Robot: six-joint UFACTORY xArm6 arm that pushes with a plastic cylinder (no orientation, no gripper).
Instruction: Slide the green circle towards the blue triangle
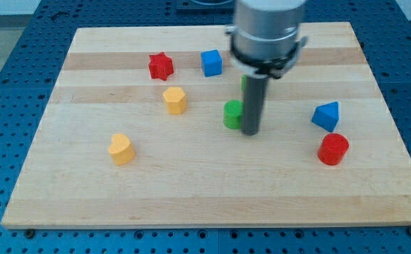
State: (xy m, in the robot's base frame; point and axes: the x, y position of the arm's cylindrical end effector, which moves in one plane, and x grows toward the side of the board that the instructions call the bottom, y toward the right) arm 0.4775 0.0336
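The green circle point(231, 113) stands near the middle of the wooden board point(191, 190). My tip point(251, 132) is right against its right side, slightly toward the view's bottom. The blue triangle point(326, 116) lies to the view's right, about a hundred pixels from my tip. The rod stands between the green circle and the blue triangle. A sliver of a second green block point(244, 83) shows behind the rod; its shape is hidden.
A red circle point(333, 149) sits just below the blue triangle. A blue cube point(211, 63) and a red star point(161, 66) are near the view's top. A yellow hexagon point(175, 100) and a yellow heart point(121, 149) lie to the left.
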